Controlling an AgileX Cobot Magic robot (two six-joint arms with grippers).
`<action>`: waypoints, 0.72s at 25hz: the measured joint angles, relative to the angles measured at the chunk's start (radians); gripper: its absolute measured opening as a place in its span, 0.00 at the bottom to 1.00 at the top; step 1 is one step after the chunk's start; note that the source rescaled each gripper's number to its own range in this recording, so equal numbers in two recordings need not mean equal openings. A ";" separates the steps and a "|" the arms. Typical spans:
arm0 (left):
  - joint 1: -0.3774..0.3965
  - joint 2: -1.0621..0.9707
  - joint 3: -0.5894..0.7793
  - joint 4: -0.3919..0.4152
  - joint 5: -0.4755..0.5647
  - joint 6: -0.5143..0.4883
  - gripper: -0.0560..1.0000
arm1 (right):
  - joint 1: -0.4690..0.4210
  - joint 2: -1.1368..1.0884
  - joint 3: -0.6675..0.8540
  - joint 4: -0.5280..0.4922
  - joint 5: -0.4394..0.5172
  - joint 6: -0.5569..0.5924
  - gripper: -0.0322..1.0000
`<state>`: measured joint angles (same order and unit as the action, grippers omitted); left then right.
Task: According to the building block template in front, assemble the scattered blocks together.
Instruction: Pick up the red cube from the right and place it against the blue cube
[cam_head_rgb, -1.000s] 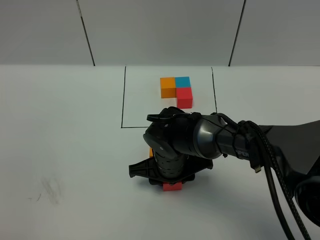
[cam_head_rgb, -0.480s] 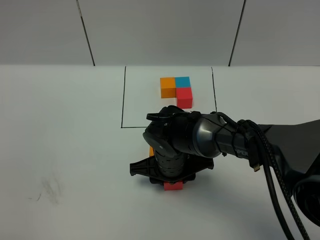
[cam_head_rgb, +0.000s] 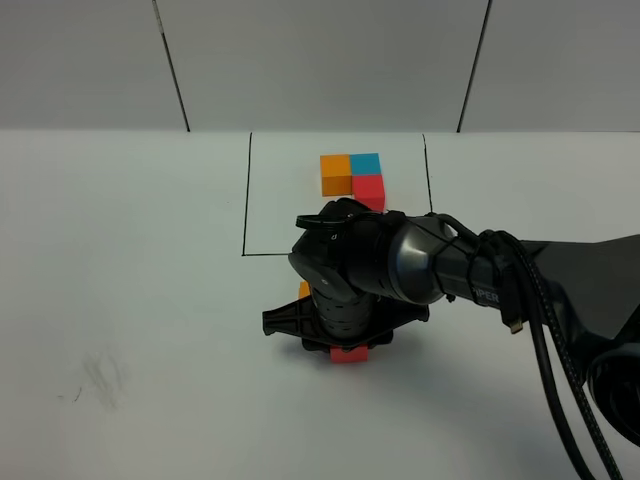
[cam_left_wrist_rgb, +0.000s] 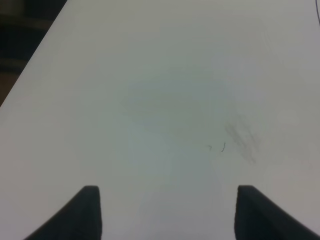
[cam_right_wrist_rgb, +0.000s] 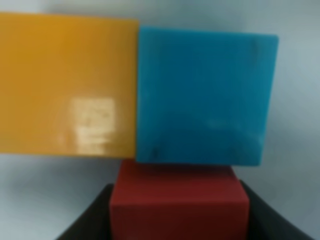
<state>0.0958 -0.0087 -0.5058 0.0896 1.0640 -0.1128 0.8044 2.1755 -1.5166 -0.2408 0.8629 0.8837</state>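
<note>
Gripping the small matte red cube (cam_right_wrist_rgb: 179, 204), right end effector (cam_right_wrist_rgb: 179, 220) should seat it squarely against the cyan-blue cube (cam_right_wrist_rgb: 202, 95) just ahead; left end effector (cam_left_wrist_rgb: 165, 210) open, idle.

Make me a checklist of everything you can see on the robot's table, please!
Surface: white table with a faint smudge near the left.
Job's things: template of orange, blue and red cubes inside a black outline; loose orange cube touching blue cube, red cube against the blue one.
Clutter: nothing seen.
Grippers: right gripper shut on the red cube; left gripper open, holding nothing.
Cables: black cables along the right arm.
Surroundings: grey panelled wall behind.
</note>
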 joint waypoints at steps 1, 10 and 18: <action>0.000 0.000 0.000 0.000 0.000 0.000 0.32 | 0.000 0.000 -0.004 0.000 0.000 0.000 0.25; 0.000 0.000 0.000 0.000 0.000 0.000 0.32 | 0.000 0.000 -0.008 -0.005 0.016 0.000 0.25; 0.000 0.000 0.000 0.001 0.000 0.000 0.32 | -0.015 0.000 -0.008 0.000 0.018 -0.001 0.25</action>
<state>0.0958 -0.0087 -0.5058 0.0905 1.0640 -0.1128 0.7895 2.1755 -1.5248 -0.2409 0.8811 0.8827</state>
